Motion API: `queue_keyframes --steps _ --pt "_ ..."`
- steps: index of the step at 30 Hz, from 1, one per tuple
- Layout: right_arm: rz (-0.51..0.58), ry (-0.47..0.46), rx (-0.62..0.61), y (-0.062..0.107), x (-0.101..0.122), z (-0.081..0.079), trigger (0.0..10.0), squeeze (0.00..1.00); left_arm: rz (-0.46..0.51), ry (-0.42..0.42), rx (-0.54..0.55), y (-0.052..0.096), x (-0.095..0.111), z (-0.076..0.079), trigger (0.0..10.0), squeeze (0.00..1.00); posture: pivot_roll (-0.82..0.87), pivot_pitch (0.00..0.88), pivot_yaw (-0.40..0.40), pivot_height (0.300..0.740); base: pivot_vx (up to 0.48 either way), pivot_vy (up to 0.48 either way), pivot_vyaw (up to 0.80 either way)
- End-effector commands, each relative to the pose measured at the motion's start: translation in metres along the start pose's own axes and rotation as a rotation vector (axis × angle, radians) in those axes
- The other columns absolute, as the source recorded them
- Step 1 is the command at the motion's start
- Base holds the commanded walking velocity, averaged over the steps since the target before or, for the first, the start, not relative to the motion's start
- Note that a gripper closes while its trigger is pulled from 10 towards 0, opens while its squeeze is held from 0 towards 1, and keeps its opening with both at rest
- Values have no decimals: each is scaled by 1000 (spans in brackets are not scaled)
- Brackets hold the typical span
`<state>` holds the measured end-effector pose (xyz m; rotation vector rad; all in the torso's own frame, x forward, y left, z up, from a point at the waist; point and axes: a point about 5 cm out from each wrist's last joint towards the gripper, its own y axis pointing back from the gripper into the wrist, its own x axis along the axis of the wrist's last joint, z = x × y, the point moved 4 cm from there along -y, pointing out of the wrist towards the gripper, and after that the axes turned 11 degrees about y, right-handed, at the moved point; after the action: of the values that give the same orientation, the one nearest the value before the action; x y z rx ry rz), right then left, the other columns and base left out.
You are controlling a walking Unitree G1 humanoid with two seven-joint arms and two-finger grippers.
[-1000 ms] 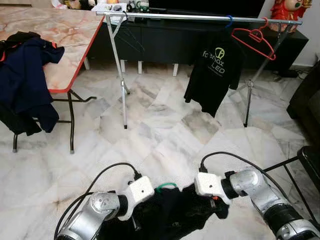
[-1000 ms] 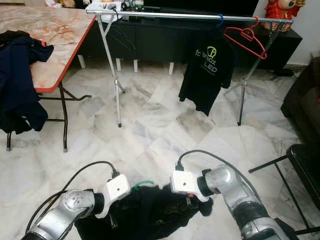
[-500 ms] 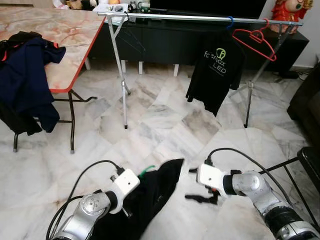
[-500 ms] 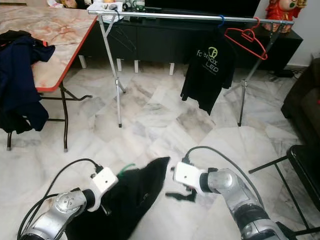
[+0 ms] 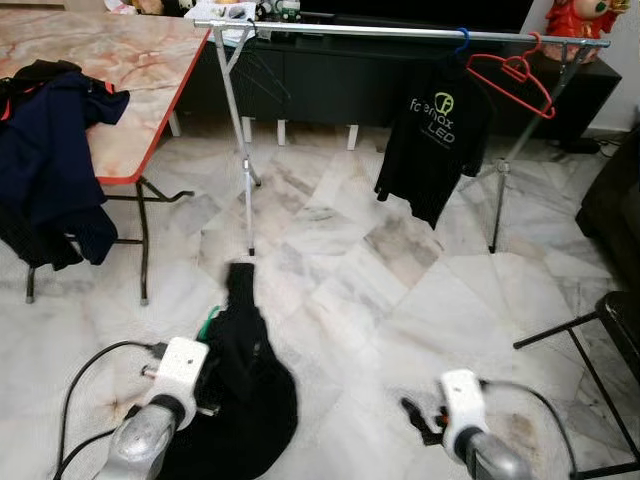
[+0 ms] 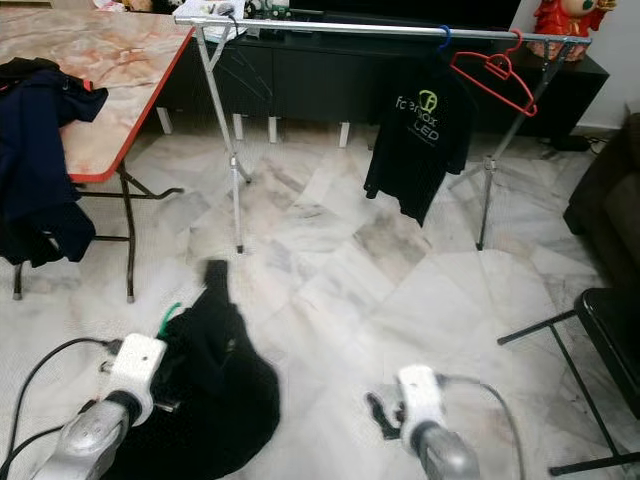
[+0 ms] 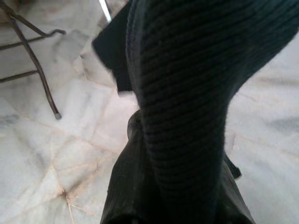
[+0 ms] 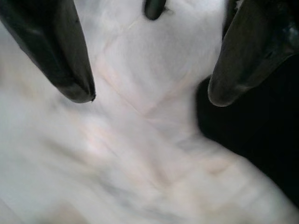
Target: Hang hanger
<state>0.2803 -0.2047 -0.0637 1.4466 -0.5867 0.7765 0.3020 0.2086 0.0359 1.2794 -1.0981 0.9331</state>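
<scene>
Black garment (image 5: pixel 240 375) on a green hanger (image 5: pixel 207 325) is being carried low at the robot's left, draped over the left gripper (image 5: pixel 172 372); 1 sleeve is flung up toward the foot of the rack leg. Judged light, limp and prone to swinging; the knit is soft and will slide off the hanger if tilted. Best taken by the stiff green hook, which is poking out at the collar, not by the cloth. Whether the left fingers are clenched cannot be told: in the left wrist view they are being covered by ribbed knit.

Right gripper (image 8: pixel 149 95) is released, fingers spread wide over bare marble floor (image 5: pixel 340 250), holding nothing.

Against 0.5 s ago: the garment is being swung further to the left and its sleeve whipped upward; the right arm is being pulled back low, away from the cloth.

Rail (image 5: pixel 400 35) is well apart ahead, bearing 1 black printed shirt (image 5: pixel 432 150) and 1 red hanger (image 5: pixel 508 78). Table (image 5: pixel 110 70) with dark clothes at left.
</scene>
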Motion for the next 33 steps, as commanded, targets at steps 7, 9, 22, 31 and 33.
queue_keyframes --steps 7,9,22,31,33 --pt "-189 -157 -87 16 -65 -8 10000 0 76 59 35 23 7 -19 10000 0 57 142 -24 740 0 0 0" --pt "-204 -161 -81 18 -73 -15 10000 0 65 49 39 28 4 -20 10000 0 54 126 -21 740 0 0 0" --pt "-274 -106 -99 28 -95 -12 10000 0 41 -102 96 52 -6 -51 10000 0 41 65 -11 740 138 0 0" --pt "-277 -84 -95 28 -95 -14 10000 0 115 -194 217 60 8 -74 10000 0 50 49 -11 740 291 0 0" --pt "-270 -70 -83 27 -93 -18 10000 0 91 -193 159 55 2 -59 10000 0 54 52 -10 740 272 0 0"
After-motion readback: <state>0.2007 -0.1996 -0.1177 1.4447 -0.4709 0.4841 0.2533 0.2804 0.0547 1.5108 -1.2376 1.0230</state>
